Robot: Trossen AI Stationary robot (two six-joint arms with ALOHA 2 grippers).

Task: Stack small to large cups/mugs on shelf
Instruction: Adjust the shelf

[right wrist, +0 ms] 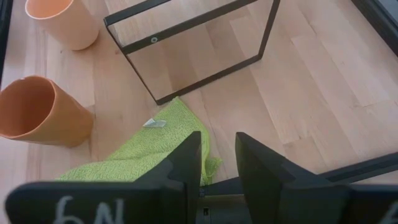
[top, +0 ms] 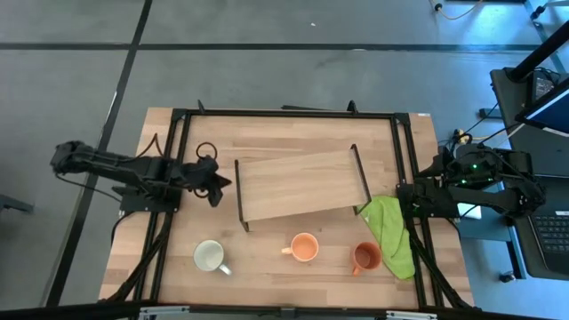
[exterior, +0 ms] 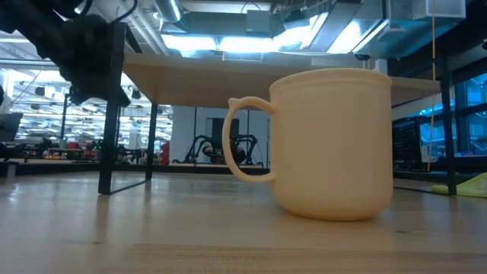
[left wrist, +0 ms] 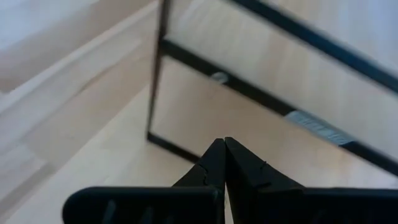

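Observation:
The shelf (top: pixel 302 185), a light-wood board on black wire legs, stands mid-table. Three mugs stand upright on their bases along the table's near edge: white (top: pixel 210 256), light orange (top: pixel 304 247) and dark orange-brown (top: pixel 365 258). My left gripper (top: pixel 224 184) is shut and empty just left of the shelf's left end, whose wire leg (left wrist: pixel 155 74) lies ahead of the fingertips (left wrist: pixel 224 149). My right gripper (right wrist: pixel 217 162) is open and empty at the table's right edge, near the lime-green cloth (right wrist: pixel 143 149). The light orange mug fills the low view (exterior: pixel 331 144).
The lime-green cloth (top: pixel 388 233) lies crumpled by the shelf's right leg and the dark orange-brown mug (right wrist: pixel 40 112). A black frame (top: pixel 284 113) runs around the table. Bare wood (top: pixel 267 133) lies between the shelf and the table's far edge.

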